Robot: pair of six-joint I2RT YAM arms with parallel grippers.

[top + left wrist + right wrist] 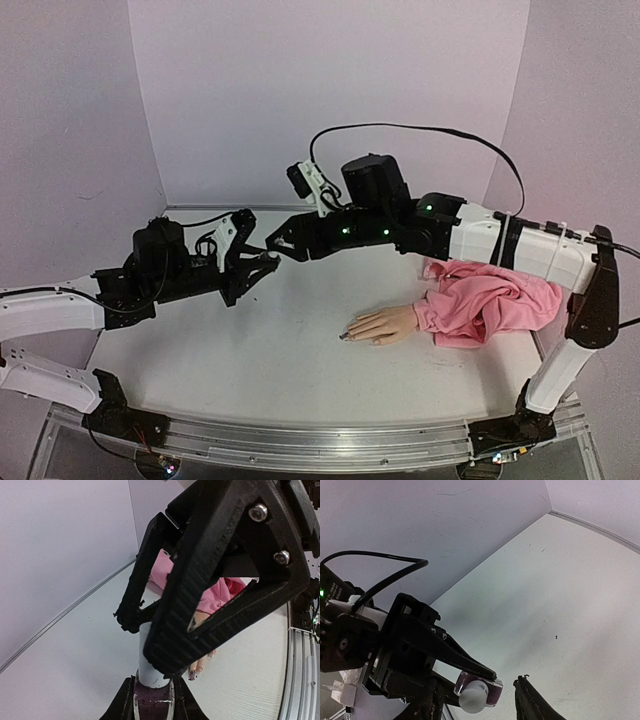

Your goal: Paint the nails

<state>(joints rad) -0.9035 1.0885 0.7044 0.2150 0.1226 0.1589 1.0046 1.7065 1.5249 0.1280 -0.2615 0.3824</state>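
My left gripper (262, 264) is shut on a small bottle of dark purple polish (152, 702) with a white cap (150, 672), held above the table at the back left. My right gripper (282, 244) meets it from the right. Its fingers (532, 700) stand apart on either side of the cap (472, 699), with a gap showing on one side. The flesh-coloured mannequin hand (385, 324) lies palm down on the table right of centre, with a pink sleeve (490, 300) behind it. Its nails (192, 674) show in the left wrist view, at least one dark-polished.
The white table (280, 350) is walled by pale lilac panels at the back and both sides. A metal rail (320, 445) runs along the near edge. A black cable (420, 130) arcs over the right arm.
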